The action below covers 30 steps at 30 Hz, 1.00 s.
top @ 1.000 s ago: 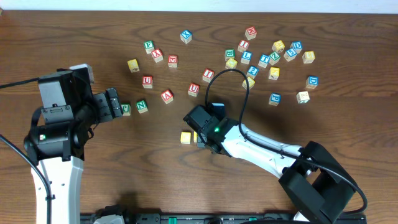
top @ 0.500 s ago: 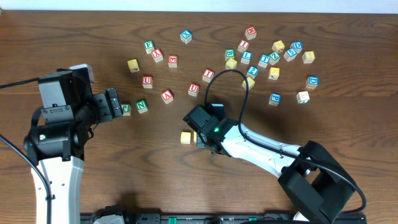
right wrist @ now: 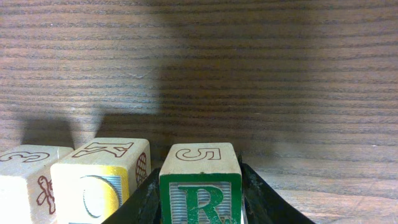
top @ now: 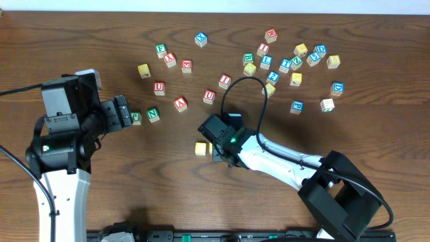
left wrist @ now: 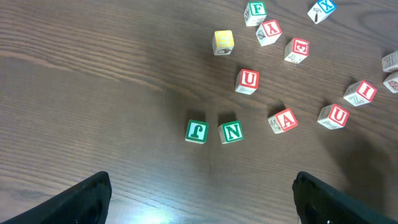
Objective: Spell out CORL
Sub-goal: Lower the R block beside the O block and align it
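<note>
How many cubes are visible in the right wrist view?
3, along the bottom edge: the R cube in the middle, the yellow cube beside it, the corner cube at far left. More may lie out of frame.

The counter [right wrist: 261, 74] is dark brown with fine wood grain. The R cube [right wrist: 200, 186] has a green border and a green letter on white stripes, and its pale top is outlined with a brown 5. The yellow-faced cube [right wrist: 99, 180] carries a pale letter, perhaps an O.

Robotics laboratory bench: two cabled robot arms [top: 57, 154] stand at a bare wood-grain table [top: 67, 33], with lettered test cubes [left wrist: 232, 132] scattered ahead of the left claw [left wrist: 202, 198].
</note>
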Motion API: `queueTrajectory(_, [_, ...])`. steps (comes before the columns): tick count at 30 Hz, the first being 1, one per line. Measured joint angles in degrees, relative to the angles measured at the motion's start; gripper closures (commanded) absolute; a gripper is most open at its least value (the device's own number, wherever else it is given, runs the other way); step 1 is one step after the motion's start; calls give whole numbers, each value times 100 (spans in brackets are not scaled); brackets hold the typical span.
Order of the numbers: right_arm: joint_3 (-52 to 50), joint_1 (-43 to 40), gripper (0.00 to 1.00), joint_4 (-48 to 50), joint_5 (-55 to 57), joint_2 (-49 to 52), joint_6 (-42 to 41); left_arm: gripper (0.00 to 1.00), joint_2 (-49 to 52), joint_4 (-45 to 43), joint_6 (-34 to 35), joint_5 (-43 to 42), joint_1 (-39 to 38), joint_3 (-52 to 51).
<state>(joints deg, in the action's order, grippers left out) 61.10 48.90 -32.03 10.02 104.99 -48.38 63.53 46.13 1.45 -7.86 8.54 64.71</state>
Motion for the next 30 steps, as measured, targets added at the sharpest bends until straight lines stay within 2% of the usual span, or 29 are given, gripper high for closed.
queueTrajectory(7, [0, 0, 61, -2, -9, 0, 4, 8, 0, 0, 0, 0, 0, 0])
queueTrajectory(30, [31, 0, 65, -249, -13, 2, 7, 8, 0, 0, 0, 0, 0, 0])
